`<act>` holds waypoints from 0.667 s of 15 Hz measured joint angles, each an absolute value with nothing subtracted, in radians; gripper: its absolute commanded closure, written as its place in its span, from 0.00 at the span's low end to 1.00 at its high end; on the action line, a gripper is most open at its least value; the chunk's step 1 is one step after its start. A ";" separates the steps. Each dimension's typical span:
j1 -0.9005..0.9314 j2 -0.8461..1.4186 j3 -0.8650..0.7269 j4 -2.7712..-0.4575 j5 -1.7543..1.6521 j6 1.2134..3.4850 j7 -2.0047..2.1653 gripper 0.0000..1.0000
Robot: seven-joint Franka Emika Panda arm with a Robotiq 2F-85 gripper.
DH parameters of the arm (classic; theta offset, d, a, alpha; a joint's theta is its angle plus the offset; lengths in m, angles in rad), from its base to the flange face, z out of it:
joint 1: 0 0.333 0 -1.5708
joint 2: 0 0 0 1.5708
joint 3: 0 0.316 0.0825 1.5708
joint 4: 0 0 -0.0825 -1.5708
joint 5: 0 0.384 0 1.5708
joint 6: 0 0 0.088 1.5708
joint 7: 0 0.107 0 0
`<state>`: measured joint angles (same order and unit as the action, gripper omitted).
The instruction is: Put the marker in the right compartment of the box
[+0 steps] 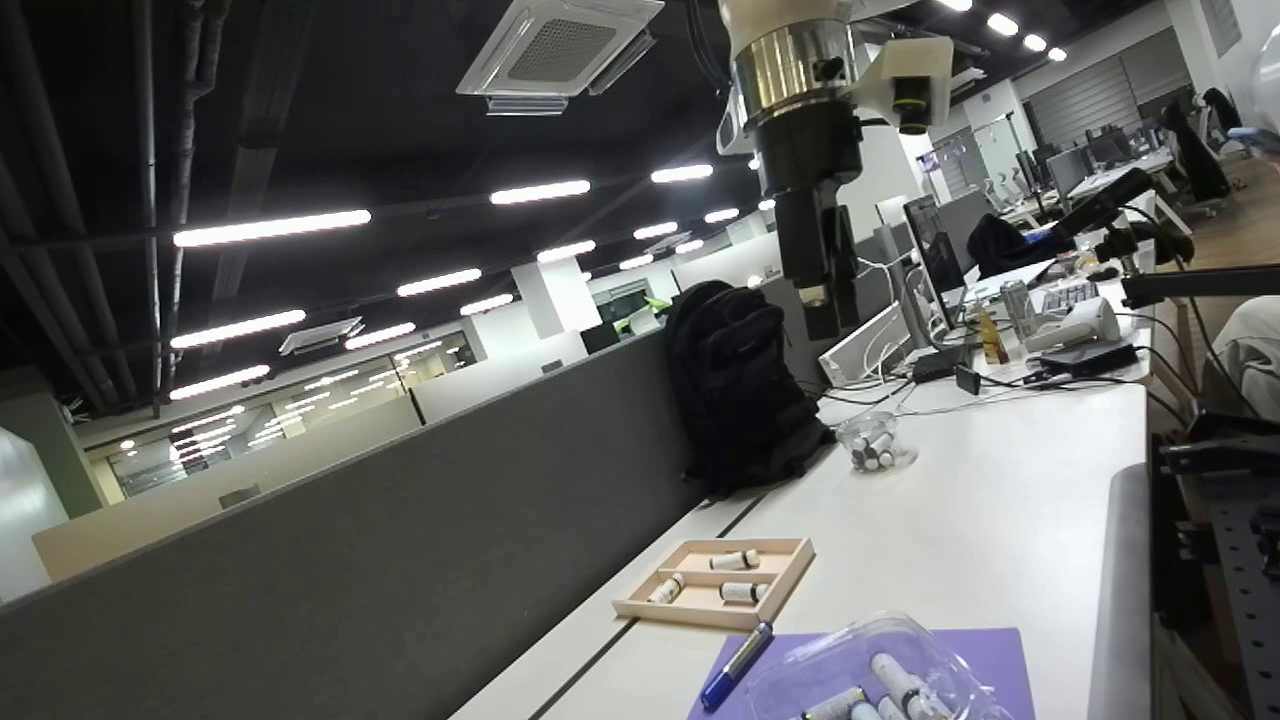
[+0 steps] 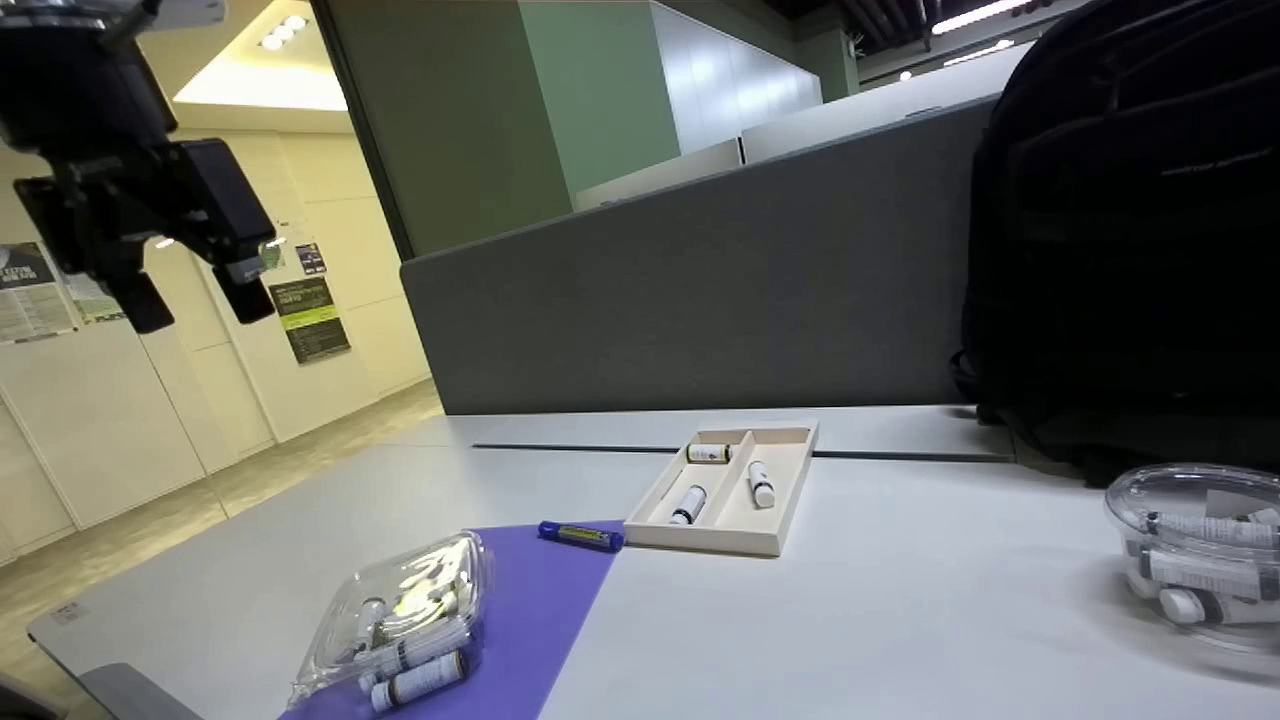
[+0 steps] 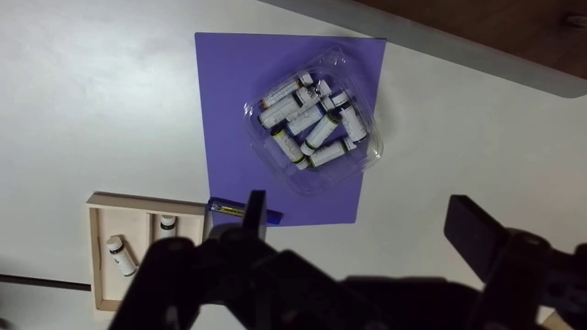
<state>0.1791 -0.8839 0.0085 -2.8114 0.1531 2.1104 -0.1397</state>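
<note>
The blue marker point(image 1: 737, 665) lies on the purple sheet, one end close to the box's corner; I cannot tell if they touch. It also shows in an exterior view point(image 2: 581, 536) and in the wrist view point(image 3: 225, 208), partly behind a finger. The box point(image 1: 796, 580) is a shallow light-wood tray, also in an exterior view point(image 2: 700, 537) and partly in the wrist view point(image 3: 146, 201). A partition splits it; in an exterior view two small vials lie left of it and one right. My gripper point(image 3: 357, 201) is open and empty, high above the table point(image 1: 826, 305) point(image 2: 202, 305).
A clear plastic container point(image 3: 316, 181) of several vials stands on the purple sheet point(image 3: 234, 68). A round clear tub point(image 2: 1195, 560) with vials stands farther along the table. A black backpack point(image 1: 735, 390) leans against the grey partition wall point(image 2: 700, 300) behind the box.
</note>
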 measured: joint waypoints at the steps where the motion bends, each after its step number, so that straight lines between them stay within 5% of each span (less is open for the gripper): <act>1: 0.175 -0.871 -0.001 -2.801 0.152 2.123 -0.153 0.00; 10: 0.084 -0.523 -0.016 -2.615 -0.009 2.285 -0.216 0.00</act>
<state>0.0837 -0.5233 -0.0162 -2.6147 -0.0085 2.2847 -0.2160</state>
